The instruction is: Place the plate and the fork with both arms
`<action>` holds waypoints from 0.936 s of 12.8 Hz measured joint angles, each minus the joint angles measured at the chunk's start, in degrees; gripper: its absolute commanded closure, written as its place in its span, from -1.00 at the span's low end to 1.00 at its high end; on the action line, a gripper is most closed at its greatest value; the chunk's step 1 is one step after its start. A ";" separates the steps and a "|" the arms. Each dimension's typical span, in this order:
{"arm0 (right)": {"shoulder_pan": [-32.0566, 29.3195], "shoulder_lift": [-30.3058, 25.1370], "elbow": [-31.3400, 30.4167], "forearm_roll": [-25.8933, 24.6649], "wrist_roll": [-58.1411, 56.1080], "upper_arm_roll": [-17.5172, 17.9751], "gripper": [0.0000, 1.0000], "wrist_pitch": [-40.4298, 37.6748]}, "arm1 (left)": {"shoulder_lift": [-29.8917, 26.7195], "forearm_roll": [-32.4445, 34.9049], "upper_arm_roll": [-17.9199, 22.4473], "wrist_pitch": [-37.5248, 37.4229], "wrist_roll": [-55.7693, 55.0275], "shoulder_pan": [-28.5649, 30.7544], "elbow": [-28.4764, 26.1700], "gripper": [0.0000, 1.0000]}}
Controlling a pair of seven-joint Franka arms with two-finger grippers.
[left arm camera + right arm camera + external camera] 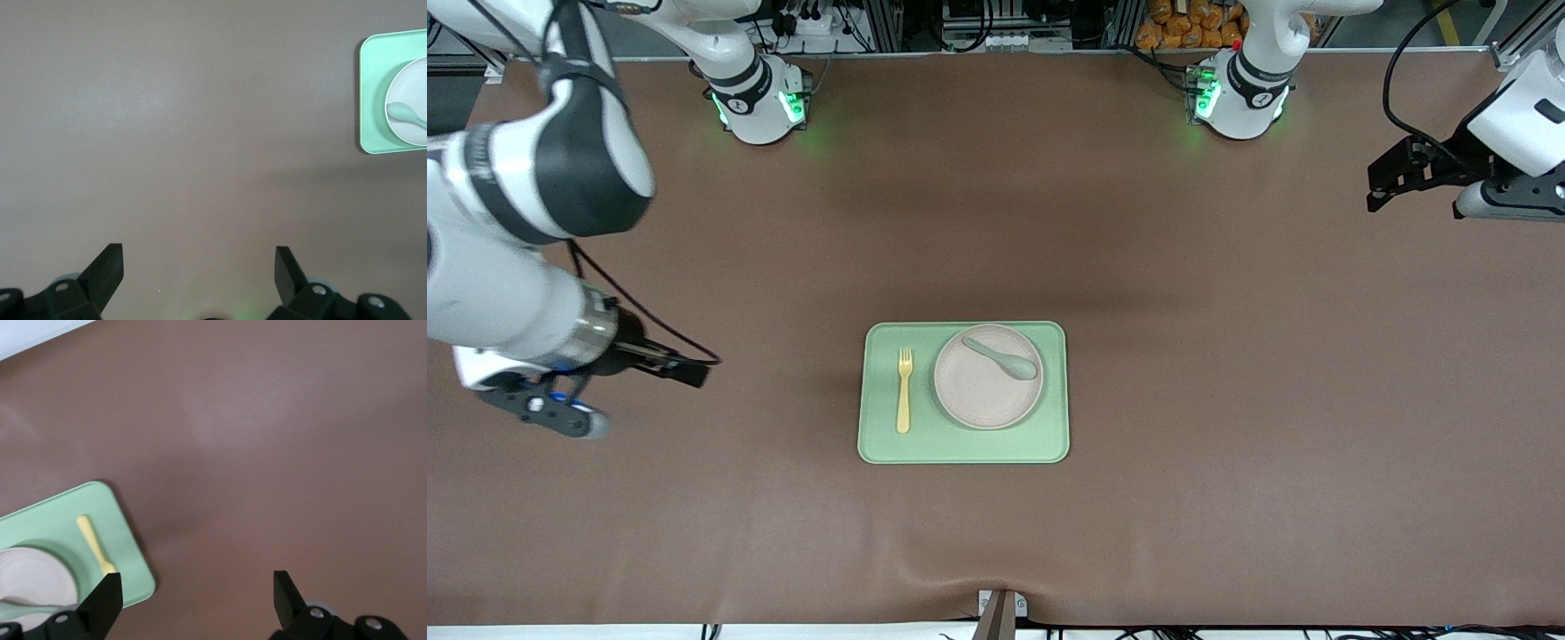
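The tray (963,392) is lying at the table's middle, nearest the front camera, carrying everything. On it the fork (904,389) is lying flat toward the right arm's end, just beside the plate (988,377), which is cradling a spoon (1001,356); this split probably lets each arm reach its own item. The right gripper (680,368) is hanging over bare table at its own end, well apart from the tray, claw spread and holding nothing. The left gripper (1387,178) is hovering over its end, likewise spread and empty, apparently waiting
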 measured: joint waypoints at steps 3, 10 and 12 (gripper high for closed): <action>-3.71 -3.54 0.01 0.24 -12.24 -2.14 -1.00 -2.47 | 0.00 0.00 0.00 0.00 0.00 0.00 0.01 -1.00; -1.80 -9.62 -4.01 5.43 -24.08 -9.79 -1.00 -6.83 | 0.00 0.00 0.12 0.00 0.00 0.05 0.00 -1.00; -0.64 -13.12 -9.55 5.43 -24.07 -9.86 -1.00 -4.45 | 0.00 0.00 0.14 0.00 0.00 0.05 0.01 -1.00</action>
